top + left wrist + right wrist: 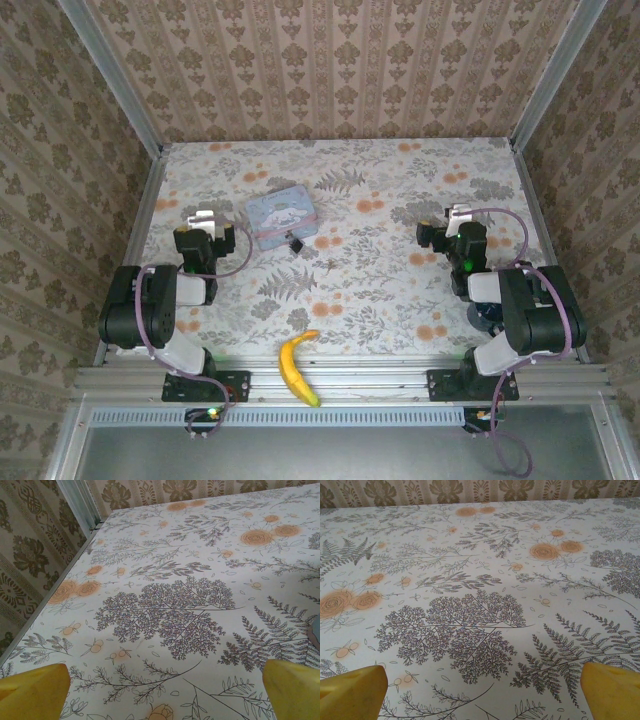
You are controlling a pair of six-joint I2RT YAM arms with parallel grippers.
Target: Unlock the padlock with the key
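The padlock [296, 241], tiny and dark, lies on the floral tablecloth against the near right corner of a pale blue tin [283, 218]. Just right of it and nearer is a tiny slim mark [326, 263] that may be the key; it is too small to be sure. My left gripper [205, 218] stands open to the left of the tin, with nothing between its yellow fingertips [35, 690]. My right gripper [458, 214] stands open far to the right of the padlock, its fingertips [612, 690] wide apart over bare cloth.
A yellow banana [298, 367] lies at the near edge between the two arm bases. Wallpapered walls with metal rails [150, 200] close in the table on the left, the right and the back. A sliver of the tin [316, 630] shows at the right edge of the left wrist view.
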